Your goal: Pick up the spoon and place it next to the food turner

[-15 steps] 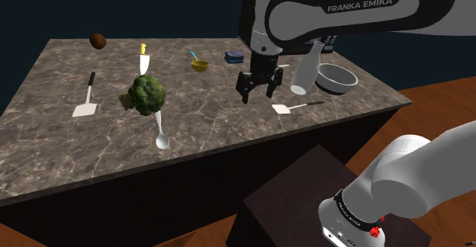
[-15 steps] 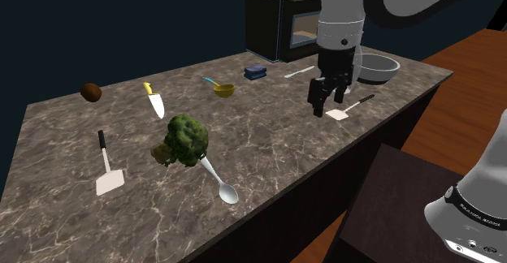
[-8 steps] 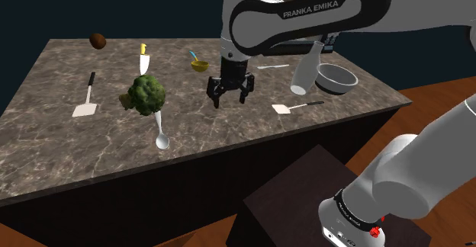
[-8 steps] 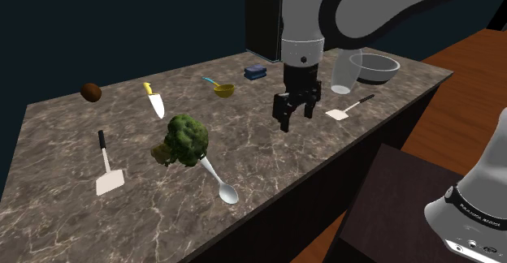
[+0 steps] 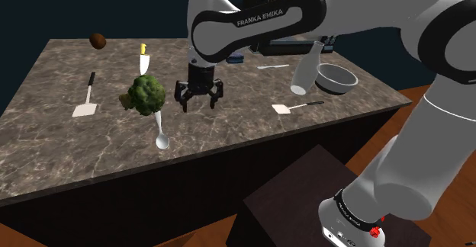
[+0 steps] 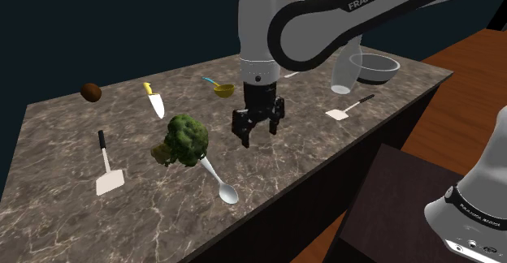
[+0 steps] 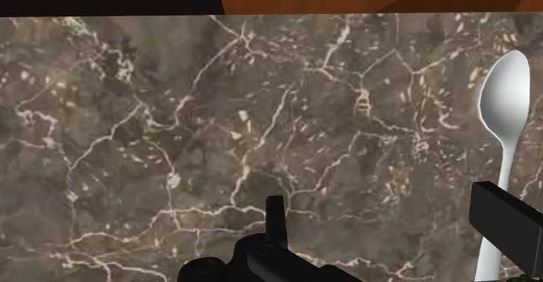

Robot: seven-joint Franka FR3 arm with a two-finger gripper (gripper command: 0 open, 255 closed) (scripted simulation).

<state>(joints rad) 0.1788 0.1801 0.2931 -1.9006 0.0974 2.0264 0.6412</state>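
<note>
Moved: arm (image 5: 252, 20) swung toward broccoli (image 5: 145, 94) | jaws apart, pointing down | spoon (image 5: 161, 137) near

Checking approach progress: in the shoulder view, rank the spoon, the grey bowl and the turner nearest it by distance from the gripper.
1. Spoon, just left of the gripper, toward the front edge.
2. Turner, to the right.
3. Grey bowl, far right.

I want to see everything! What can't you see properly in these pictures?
Shiny grey spoon, shoulder view: the green broccoli hides its handle's end.
Same spoon, wrist view: a finger of the black gripper covers part of the handle.
Small brown round thing, second exterior view: too small to name.
</note>
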